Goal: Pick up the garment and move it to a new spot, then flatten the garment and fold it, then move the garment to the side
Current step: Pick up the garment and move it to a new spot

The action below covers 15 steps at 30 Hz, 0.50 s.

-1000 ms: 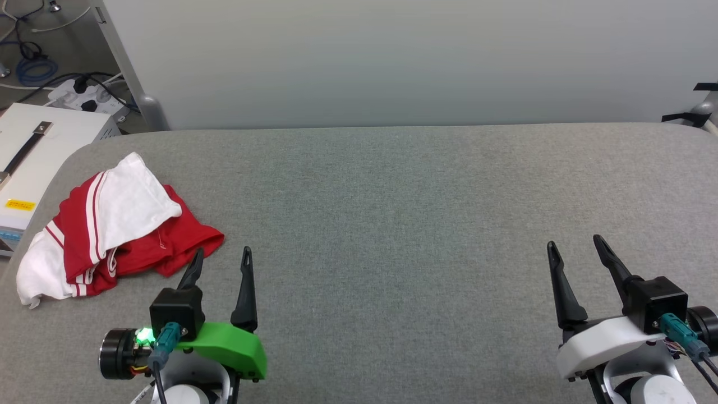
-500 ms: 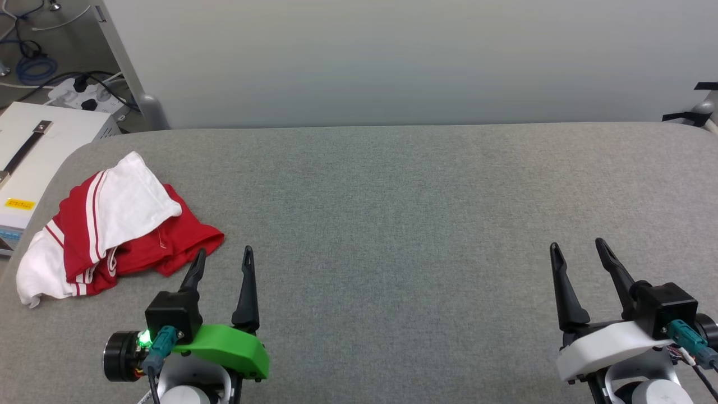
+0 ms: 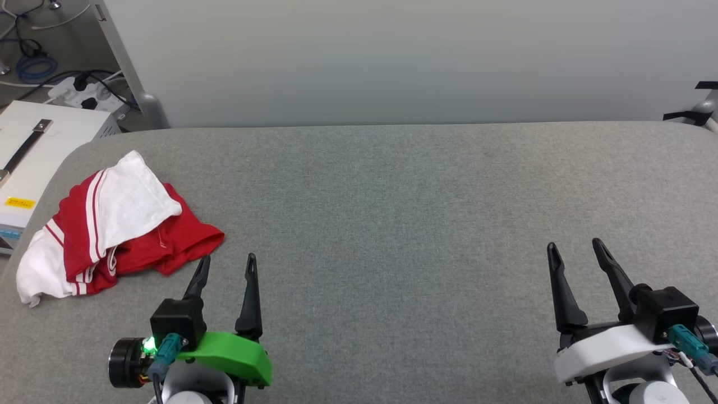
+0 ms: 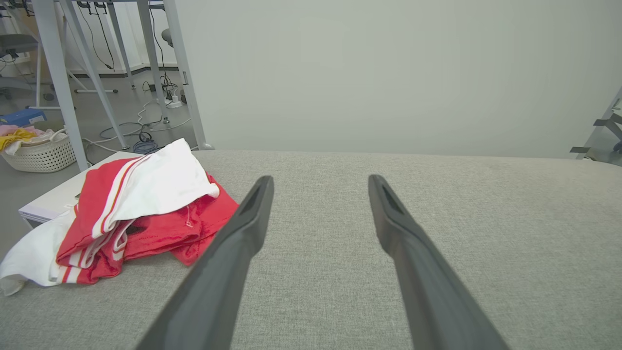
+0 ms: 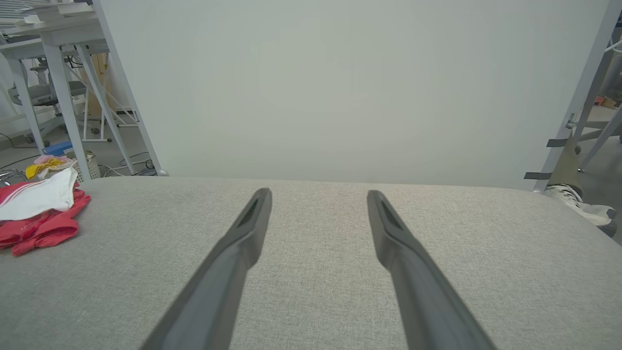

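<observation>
Nearest you, your left gripper (image 3: pixel 229 258) hangs over the grey table (image 3: pixel 392 213) with its two fingers spread and nothing between them. Your right gripper (image 3: pixel 574 243), well apart across the table, is likewise spread and empty. Just beyond the left fingertips and to their left, the garment (image 3: pixel 112 224) lies crumpled near the table's left corner, a white sleeve draped over red cloth. The pickup looks not yet begun, so reach forward-left with the left arm. Come down on the bunched red fold nearest you rather than the loose sleeve, pinch several layers, then lift straight up. Farther left, mind the white box (image 3: pixel 33 146) beside the table edge.
</observation>
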Tool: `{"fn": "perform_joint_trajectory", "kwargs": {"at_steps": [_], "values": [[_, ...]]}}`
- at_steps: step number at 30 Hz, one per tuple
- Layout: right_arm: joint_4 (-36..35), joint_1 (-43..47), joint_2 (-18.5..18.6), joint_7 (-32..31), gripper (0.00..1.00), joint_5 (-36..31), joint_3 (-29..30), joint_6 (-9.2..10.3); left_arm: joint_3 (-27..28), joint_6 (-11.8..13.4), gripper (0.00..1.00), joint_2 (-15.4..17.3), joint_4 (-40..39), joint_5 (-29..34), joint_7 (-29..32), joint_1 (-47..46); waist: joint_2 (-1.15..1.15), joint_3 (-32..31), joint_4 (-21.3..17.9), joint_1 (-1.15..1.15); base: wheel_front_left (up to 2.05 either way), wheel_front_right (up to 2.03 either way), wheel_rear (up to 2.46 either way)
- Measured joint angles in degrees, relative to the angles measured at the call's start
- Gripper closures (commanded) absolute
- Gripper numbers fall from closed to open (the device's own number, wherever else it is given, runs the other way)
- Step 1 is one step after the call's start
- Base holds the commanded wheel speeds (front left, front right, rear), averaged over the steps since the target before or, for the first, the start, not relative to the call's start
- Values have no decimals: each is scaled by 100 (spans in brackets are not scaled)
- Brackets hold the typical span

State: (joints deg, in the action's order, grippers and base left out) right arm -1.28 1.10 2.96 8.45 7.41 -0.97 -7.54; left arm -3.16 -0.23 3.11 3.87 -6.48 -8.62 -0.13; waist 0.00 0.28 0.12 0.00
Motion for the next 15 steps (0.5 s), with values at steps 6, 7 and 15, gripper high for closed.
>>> {"fn": "perform_joint_trajectory", "kwargs": {"at_steps": [6, 7, 15], "values": [[1, 13, 0, 92, 0, 0, -1, 0, -25, 1, 0, 0, 59, -15, -70, 1, 0, 16, 54, 0, 0, 0, 0], [3, 19, 0, 100, 0, 0, -7, 0, -27, 3, 0, -1, 71, -15, -87, 1, 0, 20, 76, 0, 0, 0, 0], [86, 85, -1, 197, 0, -87, -145, 1, -44, 51, 0, -1, 174, -15, -194, 1, 0, 49, 400, 0, 0, 0, 0]]}}
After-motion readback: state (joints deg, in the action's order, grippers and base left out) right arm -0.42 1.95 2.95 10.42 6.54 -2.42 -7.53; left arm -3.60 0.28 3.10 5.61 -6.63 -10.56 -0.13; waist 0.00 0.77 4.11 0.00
